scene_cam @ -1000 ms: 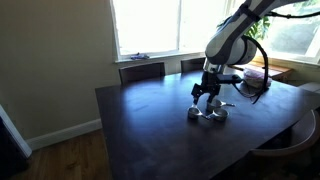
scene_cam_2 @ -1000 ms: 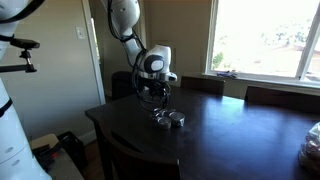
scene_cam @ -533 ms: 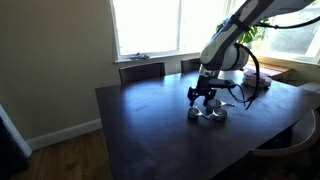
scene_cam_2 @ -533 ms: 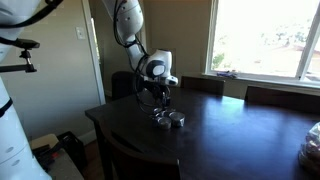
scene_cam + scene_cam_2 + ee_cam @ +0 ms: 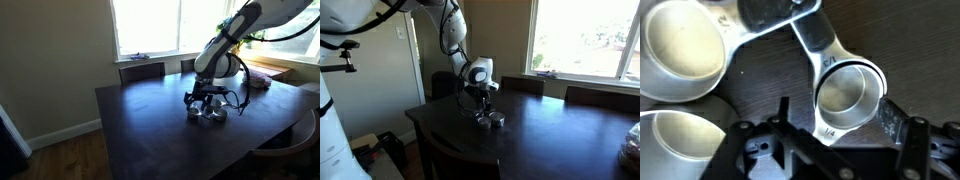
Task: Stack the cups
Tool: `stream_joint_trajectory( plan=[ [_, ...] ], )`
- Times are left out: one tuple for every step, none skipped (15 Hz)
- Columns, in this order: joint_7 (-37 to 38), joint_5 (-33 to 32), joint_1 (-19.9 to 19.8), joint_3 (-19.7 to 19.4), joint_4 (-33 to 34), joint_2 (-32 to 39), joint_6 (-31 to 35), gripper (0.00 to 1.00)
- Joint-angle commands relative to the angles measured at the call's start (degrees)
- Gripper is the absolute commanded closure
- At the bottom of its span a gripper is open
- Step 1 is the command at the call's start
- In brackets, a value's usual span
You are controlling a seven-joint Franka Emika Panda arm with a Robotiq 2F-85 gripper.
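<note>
Though tiny & blurry in both exterior views, can just spot shiny cups (image 5: 208,114) (image 5: 491,120) on dark table (image 5: 140,125), right under gripper (image 5: 203,103). Up close in wrist view: small cup (image 5: 845,95) btwn wide-apart fingers (image 5: 893,120), not gripped. Big cup (image 5: 680,48) top left & another (image 5: 670,145) below, both cut off at edge. Stamped mark on handle (image 5: 820,52) reads 1/4.

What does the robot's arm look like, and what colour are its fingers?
The arm is white and rounded, with dark joints. A black cable loops by its wrist. The gripper is black, with two thin black fingers.
</note>
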Motion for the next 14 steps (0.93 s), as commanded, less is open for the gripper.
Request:
stream_joint_trajectory(
  plan=[
    [3.5, -0.2, 2.0, -1.8, 1.7, 1.2, -0.1, 0.38],
    [3.8, -0.2, 2.2, -1.9, 2.1, 1.4, -0.2, 0.44],
    [4.1, -0.2, 2.2, -1.9, 2.4, 1.5, -0.4, 0.5],
    [4.2, -0.2, 2.3, -2.0, 2.5, 1.4, -0.3, 0.58],
    [4.1, -0.1, 2.2, -1.9, 2.4, 1.3, -0.2, 0.62],
    [3.9, -0.1, 2.0, -1.9, 2.2, 1.0, 0.2, 0.59],
    [3.6, 0.0, 1.8, -1.8, 2.0, 0.7, 0.3, 0.58],
    [3.3, 0.1, 1.6, -1.7, 1.7, 0.3, 0.5, 0.57],
    [3.2, 0.2, 1.5, -1.7, 1.3, -0.1, 0.6, 0.46],
    [2.9, 0.2, 1.4, -1.5, 1.0, -0.2, 0.6, 0.42],
    [2.8, 0.2, 1.3, -1.5, 0.8, -0.4, 0.6, 0.36],
    [2.7, 0.3, 1.2, -1.4, 0.7, -0.5, 0.4, 0.31],
    [2.6, 0.3, 1.1, -1.3, 0.6, -0.4, 0.2, 0.26],
    [2.6, 0.3, 1.1, -1.3, 0.3, -0.4, 0.2, 0.22]
  ],
)
